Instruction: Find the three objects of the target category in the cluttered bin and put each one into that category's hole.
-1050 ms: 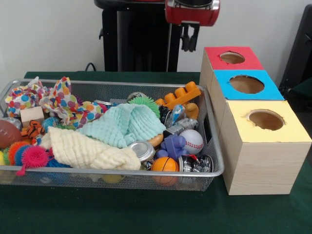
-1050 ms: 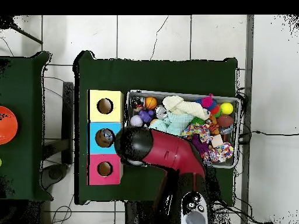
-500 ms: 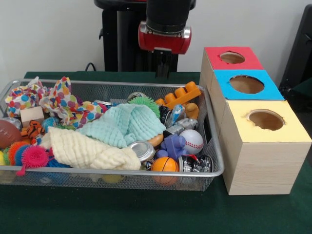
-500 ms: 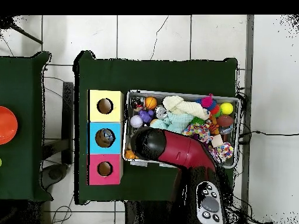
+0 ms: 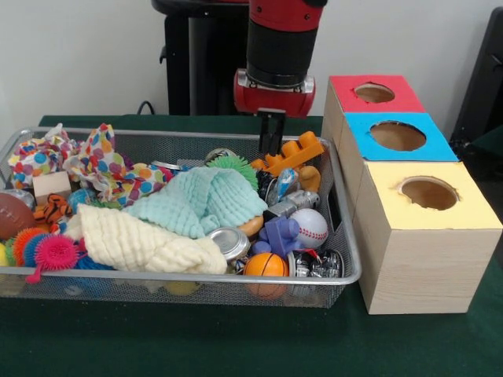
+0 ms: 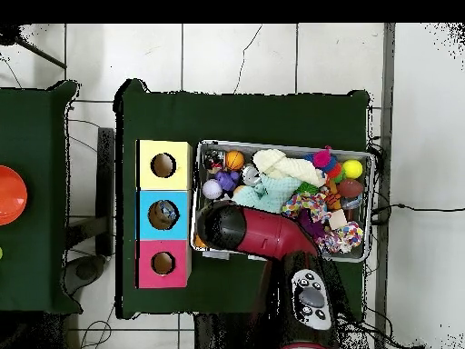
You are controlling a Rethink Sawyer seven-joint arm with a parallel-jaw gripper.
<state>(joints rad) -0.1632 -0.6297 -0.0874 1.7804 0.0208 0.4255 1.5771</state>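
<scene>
My gripper [image 5: 272, 132] hangs from the red and black arm over the far right corner of the wire mesh bin [image 5: 350, 259], just above and behind an orange toy block [image 5: 289, 153]. Nothing shows in it. The bin holds a baseball [image 5: 311, 227], a small basketball [image 5: 266, 265], a purple block toy [image 5: 280, 236], a metal can [image 5: 228, 241], a green spiky ball [image 5: 233, 166] and cloths. Three boxes with holes stand to its right: red [image 5: 374, 93], blue [image 5: 398, 135], yellow [image 5: 428, 192]. In the overhead view the arm [image 6: 245, 232] hides the gripper and part of the bin [image 6: 281, 147].
A teal cloth [image 5: 200, 200], a cream cloth [image 5: 141, 243] and a polka-dot cloth [image 5: 106, 165] cover much of the bin. A football [image 5: 11, 214] and spiky balls [image 5: 43, 250] lie at its left end. In the overhead view something blue and silver sits inside the blue box's hole [image 6: 163, 214].
The arm shifted a little sideways and came down lower over the bin's far right corner by the orange block.
</scene>
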